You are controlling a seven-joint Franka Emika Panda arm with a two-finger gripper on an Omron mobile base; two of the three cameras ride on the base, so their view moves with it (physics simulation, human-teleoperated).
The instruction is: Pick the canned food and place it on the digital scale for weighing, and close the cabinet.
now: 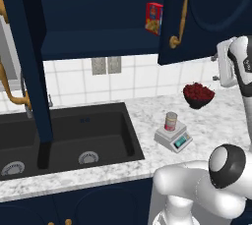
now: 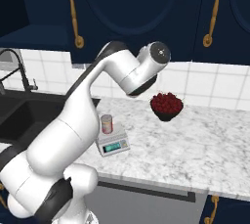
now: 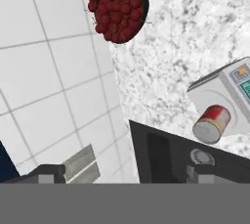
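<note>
The claw [image 3: 122, 174] hangs released, its two fingertips [image 3: 46, 173] spread wide and grasping nothing. The can [image 3: 212, 123] stands upright on the scale [image 3: 229, 88], ahead of the claw and apart from it.

Both base views flank the arm, sharing the digital scale [image 1: 173, 138] (hand view overhead, rolled).

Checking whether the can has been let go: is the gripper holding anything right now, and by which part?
Nothing is held. The gripper is open and empty, and the canned food stands on the digital scale.
</note>
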